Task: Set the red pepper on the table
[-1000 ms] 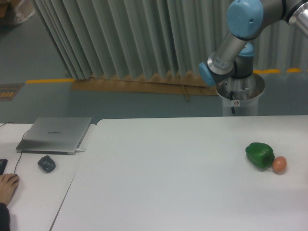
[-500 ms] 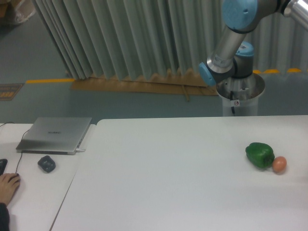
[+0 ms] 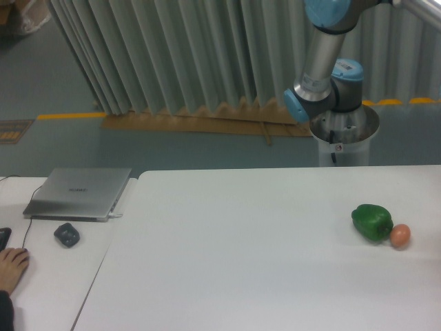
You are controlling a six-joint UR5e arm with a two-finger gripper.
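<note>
The red pepper is out of view. The gripper is out of view too; only the arm's grey links and blue joints (image 3: 324,76) show at the top right, behind the table. The large white table (image 3: 248,255) fills the lower frame. On its right side lie a green bell pepper (image 3: 372,222) and a small orange-pink ball (image 3: 400,236), touching each other.
A white desk (image 3: 48,276) adjoins the table on the left, with a closed grey laptop (image 3: 79,193), a dark mouse (image 3: 67,235) and a person's hand (image 3: 10,265). The arm's metal base (image 3: 343,138) stands behind the table's far edge.
The arm's upper link has swung up and to the left, standing more upright. The green pepper and the ball have not moved.
</note>
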